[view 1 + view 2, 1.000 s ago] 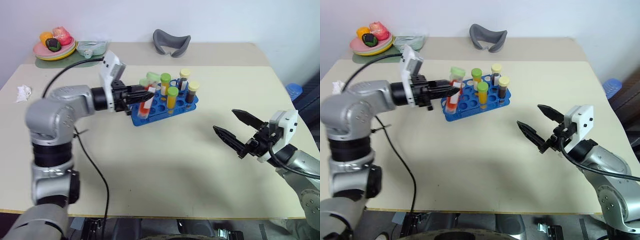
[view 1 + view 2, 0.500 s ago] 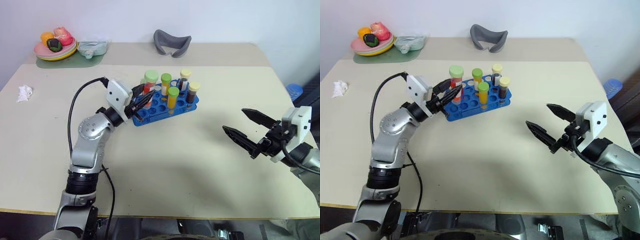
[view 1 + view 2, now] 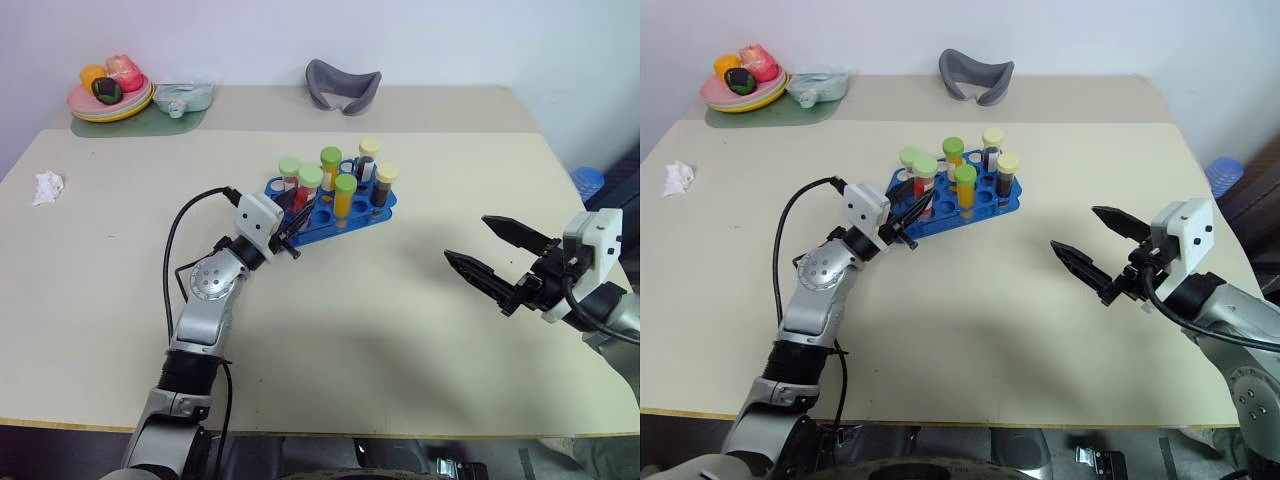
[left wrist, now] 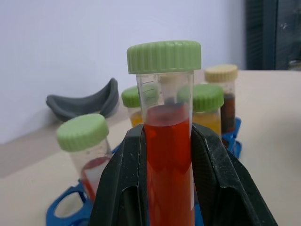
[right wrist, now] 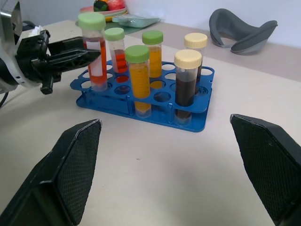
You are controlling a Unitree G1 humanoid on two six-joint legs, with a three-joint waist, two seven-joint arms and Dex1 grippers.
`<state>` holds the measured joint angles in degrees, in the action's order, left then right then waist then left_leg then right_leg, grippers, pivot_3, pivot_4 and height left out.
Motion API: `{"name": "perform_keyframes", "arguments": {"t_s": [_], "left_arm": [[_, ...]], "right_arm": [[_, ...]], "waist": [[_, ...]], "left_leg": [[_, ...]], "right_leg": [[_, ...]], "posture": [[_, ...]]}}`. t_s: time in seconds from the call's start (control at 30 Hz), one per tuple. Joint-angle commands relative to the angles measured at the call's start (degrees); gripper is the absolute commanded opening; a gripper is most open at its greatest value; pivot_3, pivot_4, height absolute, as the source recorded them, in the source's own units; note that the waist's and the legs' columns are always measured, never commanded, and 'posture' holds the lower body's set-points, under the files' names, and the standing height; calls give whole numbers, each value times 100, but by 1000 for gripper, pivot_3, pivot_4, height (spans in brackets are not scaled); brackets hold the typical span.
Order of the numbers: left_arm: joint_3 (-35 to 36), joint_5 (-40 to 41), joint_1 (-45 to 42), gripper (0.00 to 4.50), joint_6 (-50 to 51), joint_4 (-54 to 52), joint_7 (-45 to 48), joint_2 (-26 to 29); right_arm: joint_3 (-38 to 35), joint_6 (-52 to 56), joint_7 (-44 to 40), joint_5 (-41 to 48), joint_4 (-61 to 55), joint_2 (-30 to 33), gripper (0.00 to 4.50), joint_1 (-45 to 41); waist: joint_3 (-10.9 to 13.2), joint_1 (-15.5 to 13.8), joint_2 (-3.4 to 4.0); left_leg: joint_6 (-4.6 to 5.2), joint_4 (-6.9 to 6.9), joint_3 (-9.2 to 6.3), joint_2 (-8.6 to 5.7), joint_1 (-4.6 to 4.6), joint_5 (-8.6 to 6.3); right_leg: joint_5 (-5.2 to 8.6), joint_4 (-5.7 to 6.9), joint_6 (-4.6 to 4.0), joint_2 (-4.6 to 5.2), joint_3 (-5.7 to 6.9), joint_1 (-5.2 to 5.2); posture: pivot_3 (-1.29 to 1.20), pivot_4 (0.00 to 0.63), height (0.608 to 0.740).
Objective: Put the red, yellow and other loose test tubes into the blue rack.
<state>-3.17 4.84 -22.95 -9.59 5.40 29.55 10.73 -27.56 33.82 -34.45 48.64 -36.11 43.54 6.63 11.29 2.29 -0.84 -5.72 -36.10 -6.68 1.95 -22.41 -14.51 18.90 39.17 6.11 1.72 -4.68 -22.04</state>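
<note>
Beige bench (image 3: 330, 330): left jaws (image 3: 290, 212) clamp the red tube (image 5: 94, 52) mid-body, slick light plastic; right jaws (image 3: 492, 263) hang wide open.

We see a matt, smooth beige tabletop (image 3: 350, 330) with no sheen. The blue rack (image 5: 141, 101) looks like glossy moulded plastic. The test tubes (image 5: 137, 80) are clear, shiny plastic, and their caps are ribbed and matt, as on the red tube (image 4: 168, 155). The left gripper's fingers (image 4: 120, 188) are black with a faintly grained, semi-matt face; the right gripper's fingers (image 5: 70, 169) carry a finely dotted rubbery texture. The grey curved piece (image 3: 343, 85) looks soft and matt. A crumpled white paper (image 3: 46, 186) lies dull and creased.
</note>
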Motion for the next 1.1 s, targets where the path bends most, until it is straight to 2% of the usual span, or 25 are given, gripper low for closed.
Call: {"name": "perform_keyframes", "arguments": {"t_s": [0.03, 0.53, 0.6, 0.77, 0.87, 0.93, 1.1], "left_arm": [[-107, -112, -63, 714, -280, 220, -104, -79], [-197, -119, -145, 714, -478, 568, -90, -75], [-174, 25, -119, 1803, -400, 526, -3, -90], [-68, 320, -26, 4165, -432, 253, 21, -196], [73, 921, 166, 4165, -82, -304, 256, -170], [109, 1037, 359, 4165, 274, -688, 304, 15], [272, 1462, 1180, 4165, 1456, -1787, 648, 890]], "right_arm": [[-175, -6, 65, 133, -275, 46, 4500, -59], [-141, -10, 291, 174, -437, -69, 4500, 20], [-132, -9, 309, 186, -444, -68, 4500, 25], [-72, -3, 367, 202, -446, -88, 4500, -11], [7, -16, 369, 190, -433, -127, 4500, -21], [83, -35, 339, 163, -390, -162, 4500, -19], [332, -130, 120, 4, -254, -311, 4500, 202]], "waist": [[0, 0, 0], [-2, -4, 1], [-2, -3, 1], [-2, 5, 1], [-1, 11, 1], [-2, 19, 1], [-3, 16, 4]], "left_leg": [[0, 0, 0, 0, 0, 0], [0, 1, 0, 0, 4, 0], [0, 1, 0, 0, 3, 0], [0, 1, -1, 0, 4, 0], [0, 2, -1, 1, 3, 0], [0, 4, -1, 1, 4, 0], [0, 6, -2, 2, 7, 0]], "right_leg": [[0, 0, 0, 0, 0, 0], [0, -1, 0, -1, 1, 4], [0, -1, 0, 0, 1, 4], [0, -1, 0, -1, 1, 4], [0, -1, 0, 0, 1, 3], [0, -1, 0, -1, 1, 3], [0, 0, 0, -2, 0, 4]], "posture": [[0, 150, 740], [0, 150, 740], [0, 150, 740], [0, 150, 740], [0, 150, 740], [0, 150, 740], [0, 150, 740]]}}
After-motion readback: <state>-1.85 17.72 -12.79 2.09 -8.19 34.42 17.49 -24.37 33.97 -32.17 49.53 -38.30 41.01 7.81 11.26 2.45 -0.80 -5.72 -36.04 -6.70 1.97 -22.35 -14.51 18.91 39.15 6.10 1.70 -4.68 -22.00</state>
